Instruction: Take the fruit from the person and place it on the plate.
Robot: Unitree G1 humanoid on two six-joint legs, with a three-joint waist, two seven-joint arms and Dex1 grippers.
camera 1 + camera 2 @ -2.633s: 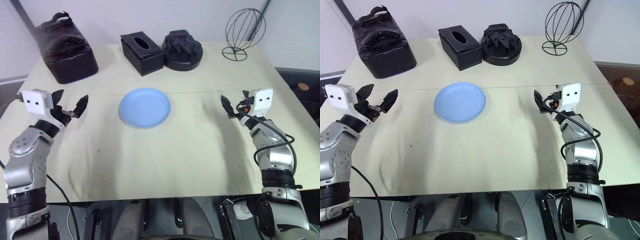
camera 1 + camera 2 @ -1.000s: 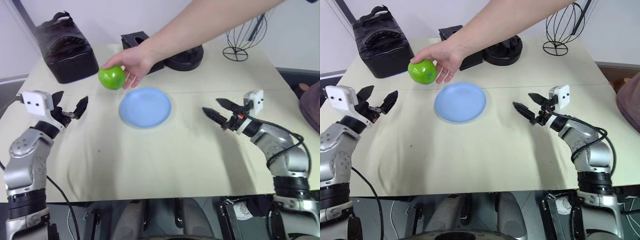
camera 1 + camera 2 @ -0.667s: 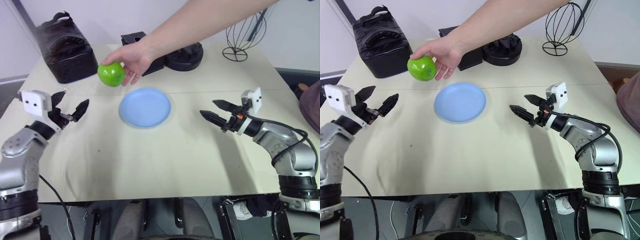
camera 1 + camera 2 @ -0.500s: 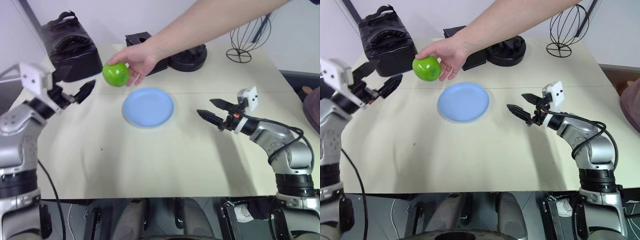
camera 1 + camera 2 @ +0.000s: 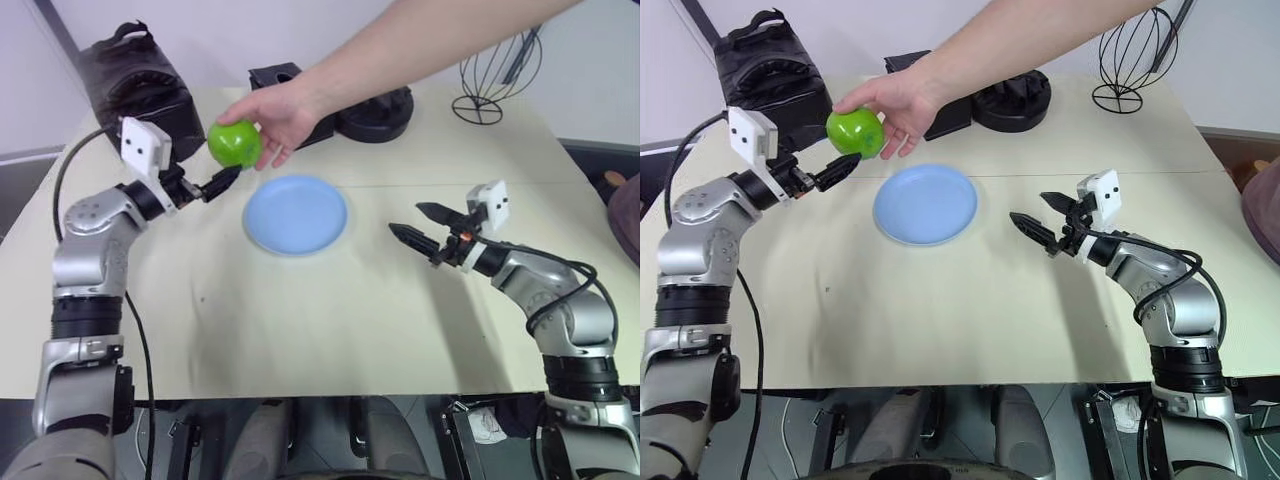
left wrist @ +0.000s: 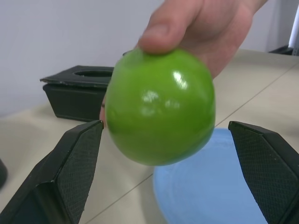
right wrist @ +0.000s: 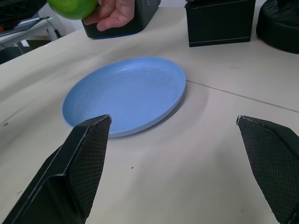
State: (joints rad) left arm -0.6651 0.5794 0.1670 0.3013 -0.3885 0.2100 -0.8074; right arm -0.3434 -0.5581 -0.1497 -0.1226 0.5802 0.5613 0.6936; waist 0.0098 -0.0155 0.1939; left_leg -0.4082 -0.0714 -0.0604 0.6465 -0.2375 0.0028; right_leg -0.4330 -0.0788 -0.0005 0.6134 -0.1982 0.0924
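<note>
A person's hand [image 5: 278,112] reaches in from the far right, holding the apple [image 5: 234,144] above the table [image 5: 300,310], just beyond the plate's [image 5: 296,214] far-left edge. The left gripper [image 5: 830,172] sits immediately left of the apple (jaws wide, not touching it); the right gripper [image 5: 418,225] hangs right of the plate. Behind stand a bag [image 5: 137,85], tissue box [image 5: 272,77], round object [image 5: 375,110] and wire stand [image 5: 491,75].

Left end effector [image 6: 168,172] and right end effector [image 7: 180,163] gape wide.
</note>
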